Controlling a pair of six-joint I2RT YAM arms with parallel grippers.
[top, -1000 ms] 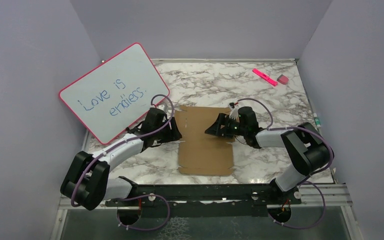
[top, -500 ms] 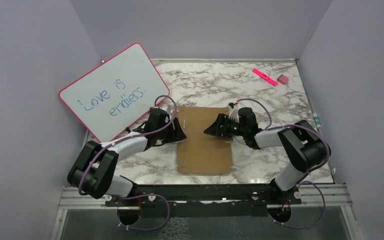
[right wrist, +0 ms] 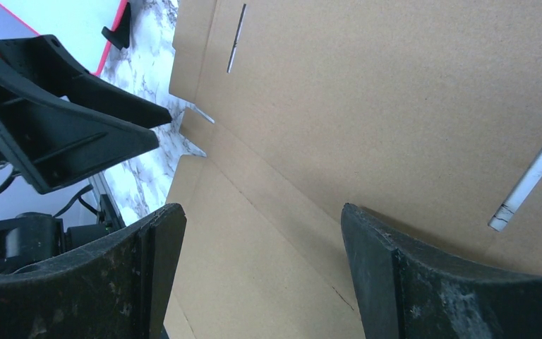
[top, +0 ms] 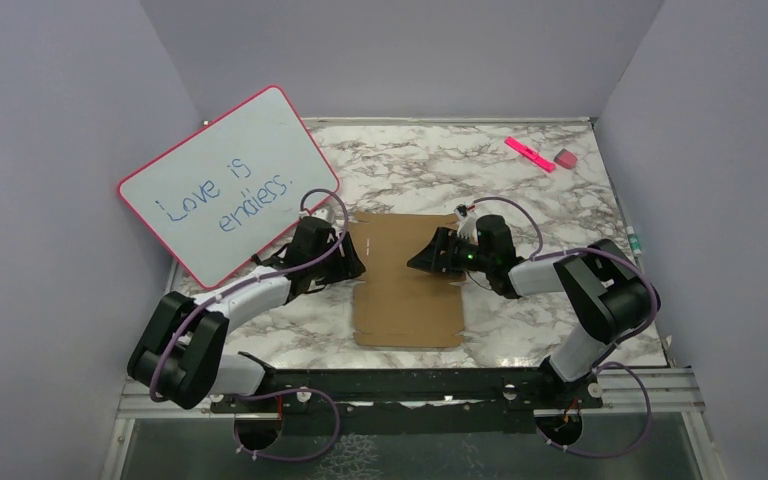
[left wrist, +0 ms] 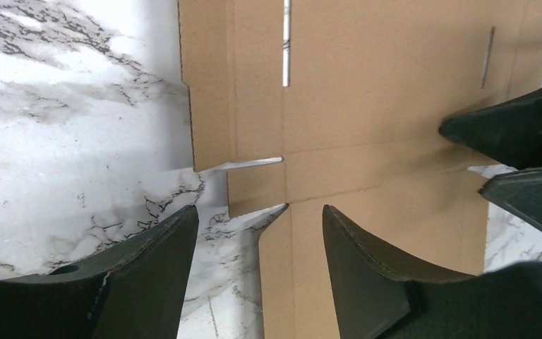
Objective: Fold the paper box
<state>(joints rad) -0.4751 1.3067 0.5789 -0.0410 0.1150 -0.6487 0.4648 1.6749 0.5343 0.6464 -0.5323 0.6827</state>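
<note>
Top external view: since a second ago the left arm's elbow has swung out and come back, leaving the left gripper (top: 352, 263) at almost the same spot on the left edge of the paper box (top: 405, 295), while the right gripper (top: 418, 262) has hardly moved. The box, a flat unfolded brown sheet on the marble table (top: 410, 160) between the two arms, seems to have slid a touch to the left. Seen from the left wrist, the left gripper (left wrist: 257, 215) has its jaws apart and hangs over the notched left edge of the sheet, with marble and a flap corner in the gap and nothing clamped. From the right wrist the right gripper (right wrist: 261, 212) also has its jaws wide apart, poised over bare cardboard and a crease without gripping it. The two grippers face each other across the sheet, each showing in the other's wrist camera. A pink-framed whiteboard (top: 225, 185) with blue writing leans against the left wall, its lower edge near the left arm. A pink marker (top: 529, 153) and a small eraser (top: 565, 158) lie well apart from the box near the far right corner. Open marble runs behind the sheet to the back wall, and more lies to its right. The sheet's near edge sits close to the black rail carrying the arm bases.
</note>
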